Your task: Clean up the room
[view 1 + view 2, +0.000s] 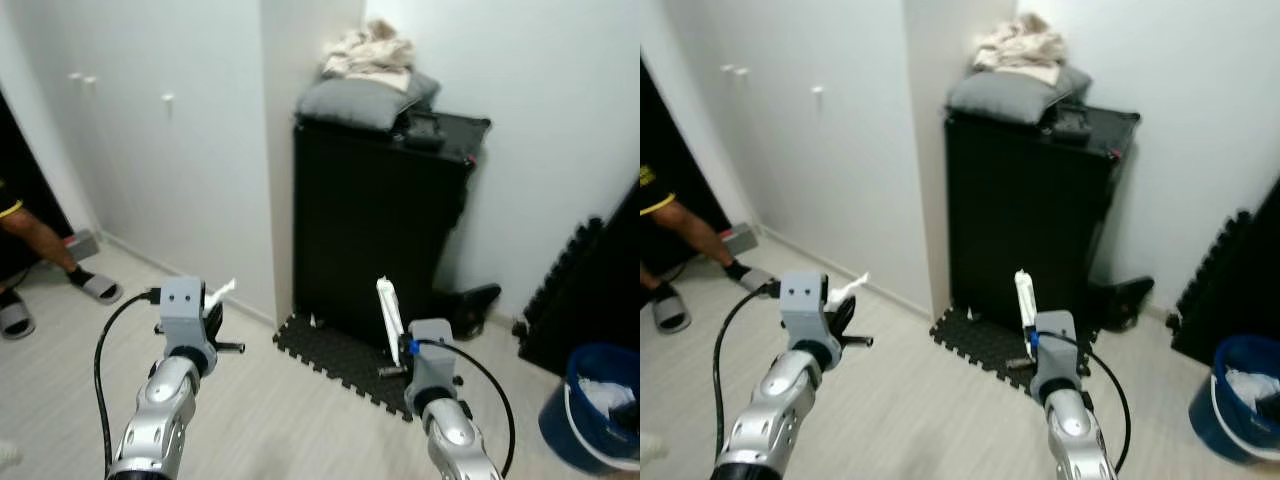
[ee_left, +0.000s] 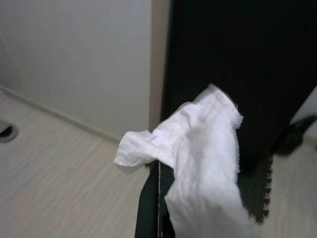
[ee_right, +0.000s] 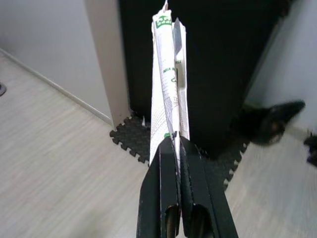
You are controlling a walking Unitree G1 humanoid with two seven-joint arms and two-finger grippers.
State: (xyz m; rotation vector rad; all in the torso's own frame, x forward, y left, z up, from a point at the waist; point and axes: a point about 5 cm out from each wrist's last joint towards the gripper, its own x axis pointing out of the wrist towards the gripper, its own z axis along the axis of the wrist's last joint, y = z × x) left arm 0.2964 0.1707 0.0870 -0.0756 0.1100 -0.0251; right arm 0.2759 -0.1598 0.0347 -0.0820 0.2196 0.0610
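Carrying rubbish, likely bound for the blue bin at lower right: left gripper fingers clamp a crumpled tissue, right gripper fingers pinch a folded wrapper.

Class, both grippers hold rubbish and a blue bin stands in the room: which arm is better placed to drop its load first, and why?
Probably the right. The blue bin stands on the robot's right, nearer the right gripper holding the folded wrapper than the left gripper holding the white tissue.
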